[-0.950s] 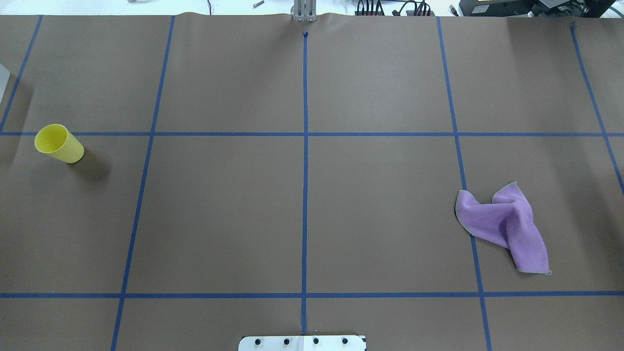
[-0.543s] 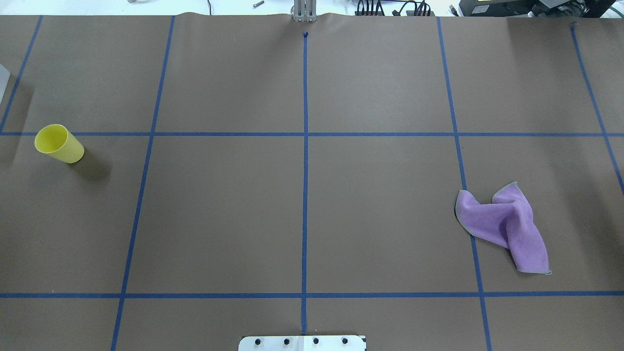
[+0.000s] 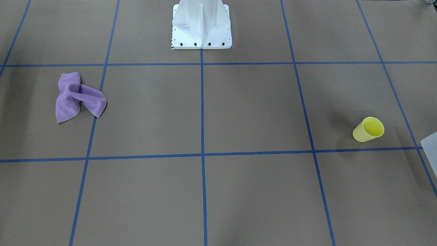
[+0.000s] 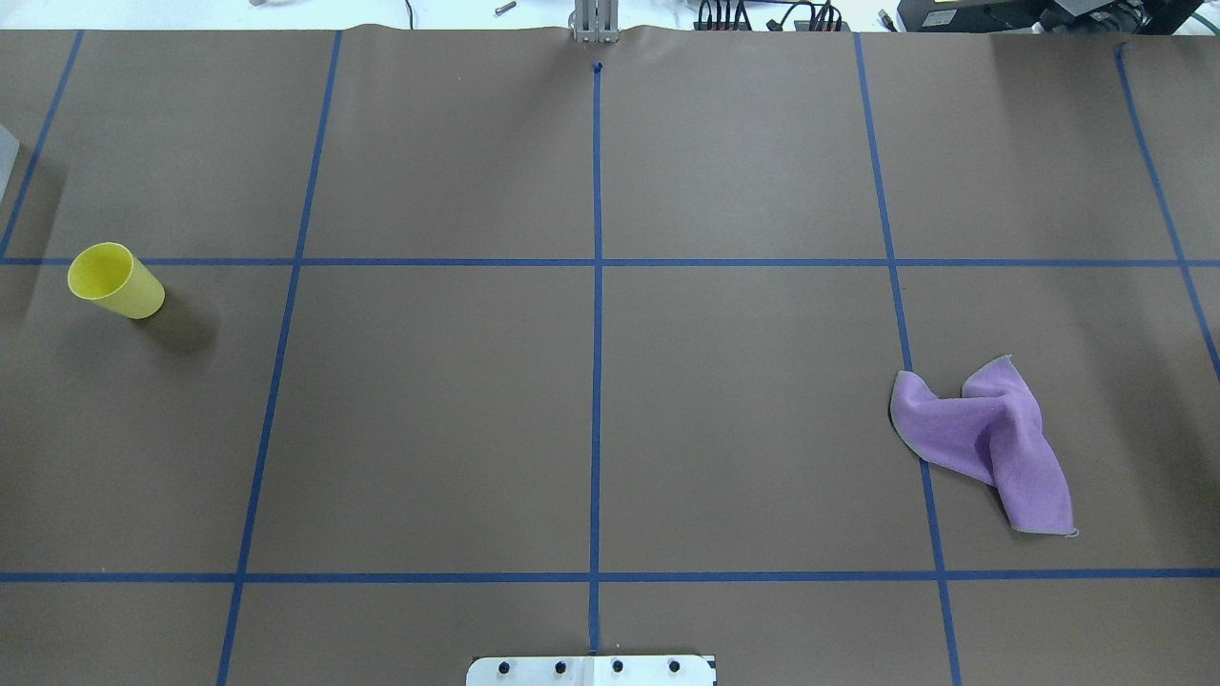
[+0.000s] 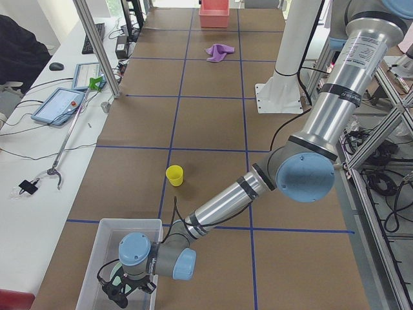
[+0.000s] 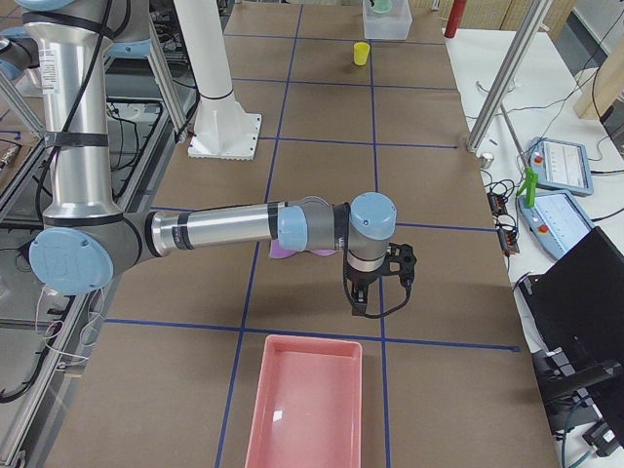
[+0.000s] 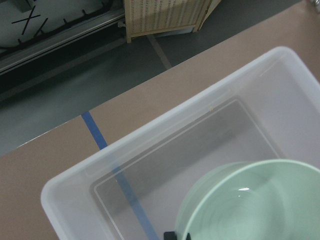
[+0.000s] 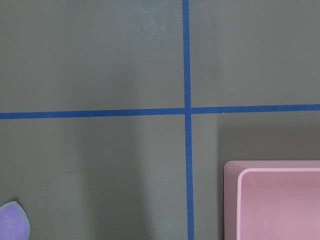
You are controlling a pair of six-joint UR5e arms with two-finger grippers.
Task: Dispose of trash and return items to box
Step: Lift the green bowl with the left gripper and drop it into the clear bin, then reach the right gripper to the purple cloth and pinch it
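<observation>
A yellow cup (image 4: 114,280) (image 3: 368,129) stands upright on the table's left side. A crumpled purple cloth (image 4: 991,438) (image 3: 76,97) lies on the right side. My left gripper (image 5: 122,295) hangs inside the clear box (image 5: 129,223) at the table's left end, its fingertips on either side of the rim of a pale green bowl (image 7: 250,205) resting in that box (image 7: 165,135). I cannot tell its state. My right gripper (image 6: 357,300) hovers over bare table between the cloth (image 8: 12,222) and the empty pink tray (image 6: 307,400) (image 8: 280,200). Its fingers show in no close view, so I cannot tell whether it is open.
The robot's white base (image 3: 201,24) stands at the table's near-middle edge. Blue tape lines divide the brown table into squares. Tablets and cables lie on the white bench (image 5: 39,161) beyond the far edge, with metal posts (image 5: 97,45) along it.
</observation>
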